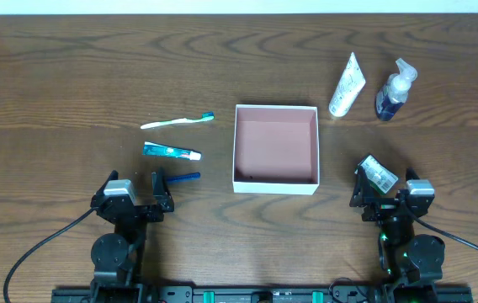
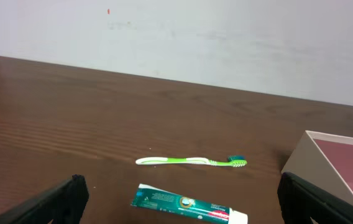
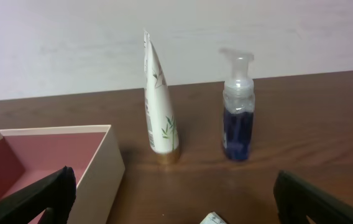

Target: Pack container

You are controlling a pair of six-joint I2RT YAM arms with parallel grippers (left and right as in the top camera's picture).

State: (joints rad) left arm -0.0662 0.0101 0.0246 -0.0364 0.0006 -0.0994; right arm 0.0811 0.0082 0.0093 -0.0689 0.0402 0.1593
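Observation:
The container [image 1: 277, 145] is a shallow square box with white walls and a reddish-pink inside, at the table's middle; nothing shows inside it. It also shows in the left wrist view [image 2: 299, 163] and the right wrist view [image 3: 105, 167]. A green toothbrush [image 1: 177, 122] [image 2: 190, 162], a teal toothpaste tube [image 1: 172, 151] [image 2: 189, 204] and a small blue item [image 1: 185, 178] lie left of it. My left gripper [image 1: 134, 187] [image 2: 183, 188] is open just before them. My right gripper [image 1: 385, 183] [image 3: 175, 185] is open well above a small white packet [image 1: 379, 172] [image 3: 212, 219], not gripping it.
A white tube [image 1: 347, 85] [image 3: 158, 102] and a blue pump bottle [image 1: 395, 90] [image 3: 236, 109] sit at the back right, beyond the container's right corner. Dark wooden table all round; a pale wall at the far edge.

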